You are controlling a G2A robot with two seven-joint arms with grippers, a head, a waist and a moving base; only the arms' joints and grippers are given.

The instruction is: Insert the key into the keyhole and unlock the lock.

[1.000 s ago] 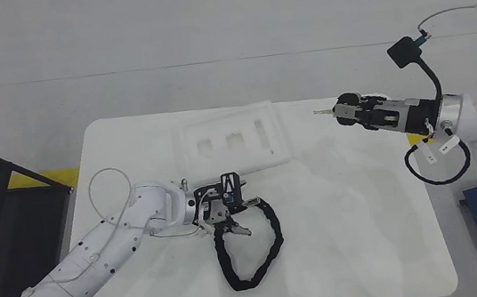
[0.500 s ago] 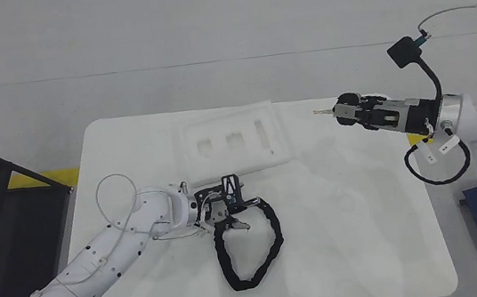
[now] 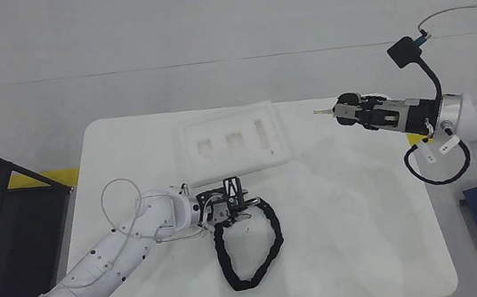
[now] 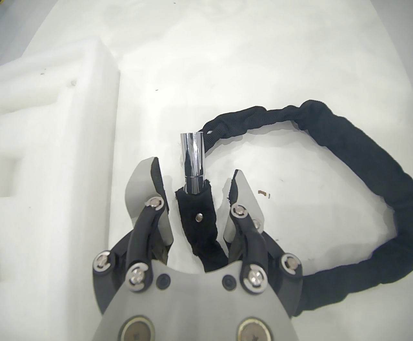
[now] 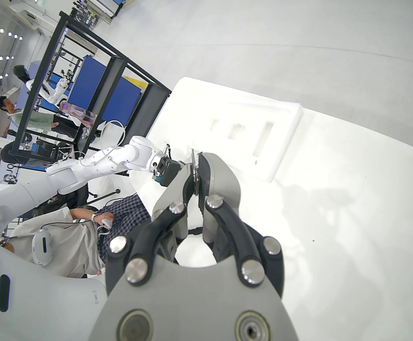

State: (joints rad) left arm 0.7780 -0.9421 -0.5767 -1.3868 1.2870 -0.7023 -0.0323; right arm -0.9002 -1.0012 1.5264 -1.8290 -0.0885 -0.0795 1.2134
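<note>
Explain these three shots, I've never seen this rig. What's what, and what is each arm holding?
This is a two-armed robot working at a white table. The top view looks down from a camera above the arms. The other two views come from a camera on each wrist, looking along that arm's gripper.

On the table lie a foam tray and a chain lock in a black sleeve, with a chrome cylinder at one end.

The left gripper is open. It straddles that end of the lock without gripping it. The right gripper is up in the air over the table and shut on the key.
</note>
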